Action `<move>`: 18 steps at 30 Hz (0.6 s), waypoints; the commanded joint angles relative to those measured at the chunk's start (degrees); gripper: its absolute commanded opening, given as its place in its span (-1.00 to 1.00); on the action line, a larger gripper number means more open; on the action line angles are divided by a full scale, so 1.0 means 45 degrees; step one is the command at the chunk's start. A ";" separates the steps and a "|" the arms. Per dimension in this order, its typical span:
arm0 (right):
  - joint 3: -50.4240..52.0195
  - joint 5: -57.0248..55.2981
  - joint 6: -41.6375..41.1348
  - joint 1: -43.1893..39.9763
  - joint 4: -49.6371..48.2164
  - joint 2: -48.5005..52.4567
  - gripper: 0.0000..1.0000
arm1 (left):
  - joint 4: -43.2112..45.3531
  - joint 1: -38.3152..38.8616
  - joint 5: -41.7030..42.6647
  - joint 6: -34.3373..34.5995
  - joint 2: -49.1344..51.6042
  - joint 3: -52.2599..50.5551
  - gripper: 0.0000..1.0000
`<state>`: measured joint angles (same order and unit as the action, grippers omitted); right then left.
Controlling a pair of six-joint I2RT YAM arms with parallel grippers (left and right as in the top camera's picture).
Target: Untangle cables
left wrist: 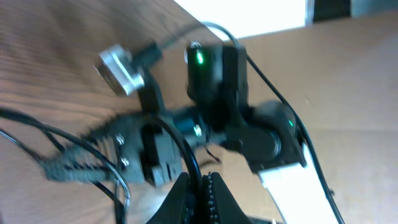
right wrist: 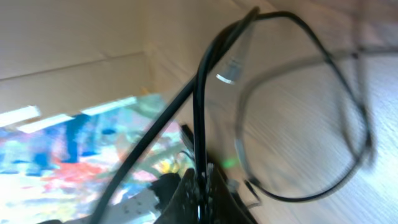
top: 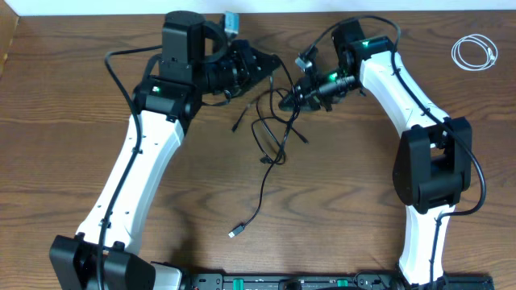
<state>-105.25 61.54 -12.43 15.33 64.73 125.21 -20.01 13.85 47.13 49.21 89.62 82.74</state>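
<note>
Wooden table (top: 64, 121) is seen under both arms. Black cables (top: 272, 137) are pinched tight in the left pincer (left wrist: 200, 186) and the right pincer (right wrist: 200, 186), with the messy part just beside them. The white cable (top: 474, 51) is already laid well apart, so only the black ones seem left to be pulled free.
</note>
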 commanded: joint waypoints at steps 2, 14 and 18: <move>0.0034 -0.3997 0.1486 -0.0432 0.0957 0.0083 -0.98 | -0.1282 -0.1020 -0.2730 -0.1860 0.0053 -0.0005 -0.85; 0.0034 -1.1001 -0.0845 -0.5464 0.1501 -0.1311 -0.98 | -0.5163 -0.4240 -0.8956 -0.2749 0.0053 -0.0005 -0.85; 0.0034 -1.0953 -0.1059 -0.7208 0.1715 -0.2385 -0.98 | -0.5168 -0.4551 -0.9588 -0.3497 0.0053 -0.0005 -0.85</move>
<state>-105.21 14.04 -15.77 -13.21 72.01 119.98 -43.13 -6.09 9.23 37.56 89.82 82.35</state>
